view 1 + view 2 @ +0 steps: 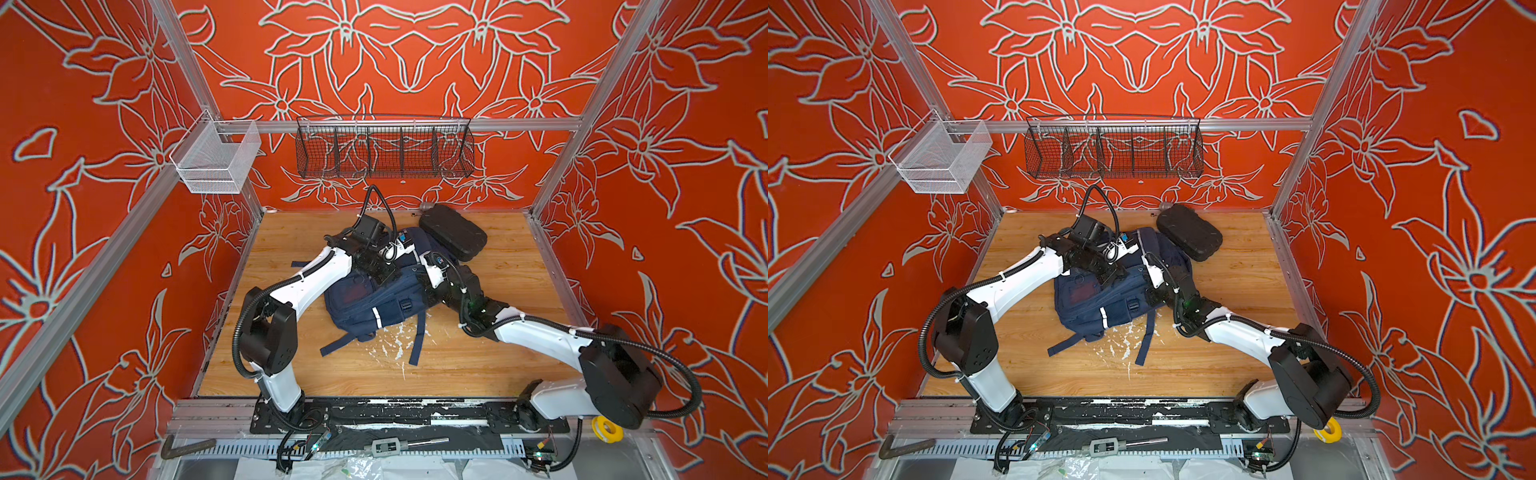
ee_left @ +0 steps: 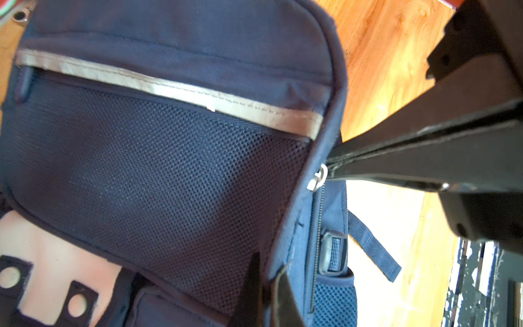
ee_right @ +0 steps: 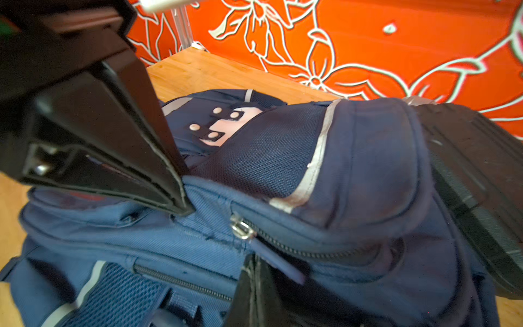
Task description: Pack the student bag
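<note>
The navy student bag (image 1: 365,307) (image 1: 1092,307) lies front-up in the middle of the wooden table, straps trailing toward the front edge. My left gripper (image 2: 263,286) (image 3: 183,199) is shut on the raised fabric edge of the bag's mesh front pocket (image 2: 169,175). My right gripper (image 3: 254,264) (image 2: 328,167) is shut, its tips right against the metal zip slider (image 3: 242,228) (image 2: 317,179) on the bag's side. The blue zip pull tab (image 3: 278,262) lies across the outside of one finger, not between them. The zip (image 3: 311,253) is closed behind the slider.
A black oval hard case (image 1: 453,232) (image 3: 467,175) leans on the bag's far right end. On the back wall hangs a black wire basket (image 1: 384,151) and on the left wall a white mesh basket (image 1: 216,162). White flecks (image 1: 395,345) dot the table by the straps.
</note>
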Robot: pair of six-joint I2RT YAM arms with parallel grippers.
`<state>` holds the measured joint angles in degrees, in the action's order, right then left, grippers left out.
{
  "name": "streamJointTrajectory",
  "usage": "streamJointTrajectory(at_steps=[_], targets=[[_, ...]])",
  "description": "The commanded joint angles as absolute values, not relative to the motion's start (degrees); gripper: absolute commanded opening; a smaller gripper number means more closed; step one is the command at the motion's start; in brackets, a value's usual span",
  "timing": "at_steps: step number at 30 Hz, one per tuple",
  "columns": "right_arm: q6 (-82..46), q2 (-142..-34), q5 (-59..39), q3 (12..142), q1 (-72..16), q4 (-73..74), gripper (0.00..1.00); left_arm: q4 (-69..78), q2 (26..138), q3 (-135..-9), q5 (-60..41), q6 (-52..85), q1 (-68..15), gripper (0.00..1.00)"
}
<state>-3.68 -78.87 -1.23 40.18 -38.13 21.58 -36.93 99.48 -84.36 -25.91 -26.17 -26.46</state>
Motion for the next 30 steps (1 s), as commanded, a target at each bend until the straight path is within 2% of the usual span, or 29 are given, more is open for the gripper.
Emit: streamJointTrajectory(at_steps=[1, 9, 14, 18, 25, 27, 30], targets=[[-2.7, -76.5, -4.3, 39.9, -36.9, 19.2, 0.0, -38.0, 95.3, -84.4, -28.2, -27.1, -26.9, 0.0], [-0.5, -75.8, -7.4, 41.7, -36.0, 15.3, 0.0, -40.2, 95.0, -83.6, -25.6, -28.8, -26.9, 0.0], [0.2, -78.5, -13.7, 44.3, -36.2, 14.5, 0.17, -39.2, 94.7, -83.8, -27.2, -28.2, -26.9, 0.0], [1.0, -79.0, -13.2, 44.6, -36.6, 14.9, 0.24, -39.0, 94.6, -83.9, -27.4, -28.2, -26.9, 0.0], [5.4, -72.1, -5.1, 41.3, -36.7, 12.1, 0.25, -39.8, 93.8, -83.4, -26.9, -29.1, -26.9, 0.0], [7.3, -71.5, -5.4, 42.0, -36.7, 9.9, 0.22, -39.8, 93.8, -83.3, -27.0, -29.2, -26.9, 0.0], [9.0, -72.1, -5.9, 43.9, -36.7, 7.8, 0.24, -39.8, 93.9, -83.3, -27.3, -29.3, -26.9, 0.0]])
